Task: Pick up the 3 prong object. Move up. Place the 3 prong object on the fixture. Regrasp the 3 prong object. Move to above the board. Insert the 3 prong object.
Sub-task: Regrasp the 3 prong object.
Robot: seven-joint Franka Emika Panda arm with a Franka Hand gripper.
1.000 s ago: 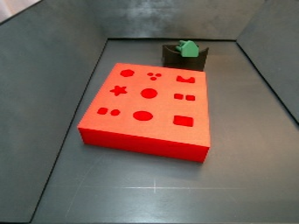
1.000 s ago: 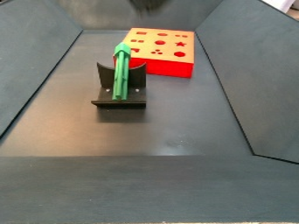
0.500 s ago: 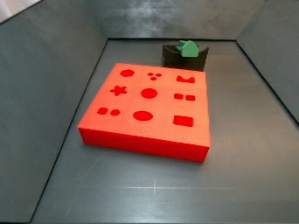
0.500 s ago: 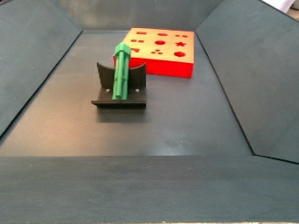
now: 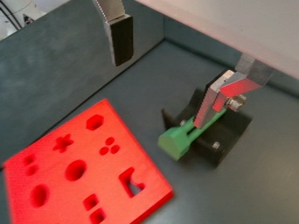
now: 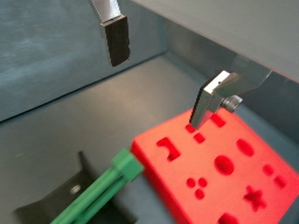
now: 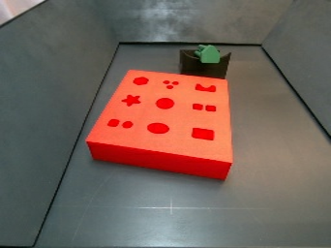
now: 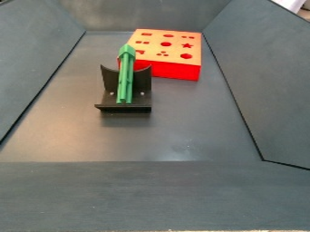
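- Right now the gripper [image 5: 176, 66] hangs high in the air, and nothing sits between its two fingers.
- Both fingers are flat silver plates with dark pads, and the jaws stand wide apart in both wrist views.
- One finger [image 6: 114, 39] shows far up, and its partner [image 6: 208, 107] shows lower, over the edge of the red block.
- Neither side view shows the gripper at all, so it must be well above the floor.
- Below the jaws leans the slim green plastic 3 prong object [image 5: 179, 140], resting on the small dark L-shaped fixture [image 5: 218, 138].
- In a side view the green piece [image 8: 126, 64] stands almost upright against the fixture [image 8: 123, 92], tilted a little.
- Its long axis runs up and down along the bracket, so I think the jaws must come down and close across its thin sides.
- Its top end looks wider and rounded; I can make out the prongs.
- The green plastic looks smooth and a bit shiny, so it may slip if the pinch is weak.
- Just beside the fixture lies the big flat bright red board [image 7: 162, 121], not touching it.
- Its top has darker shaped holes, such as a star, circles, squares and ovals.
- Under everything is the dull dark grey floor [image 8: 169, 136], with sloped grey walls around it.
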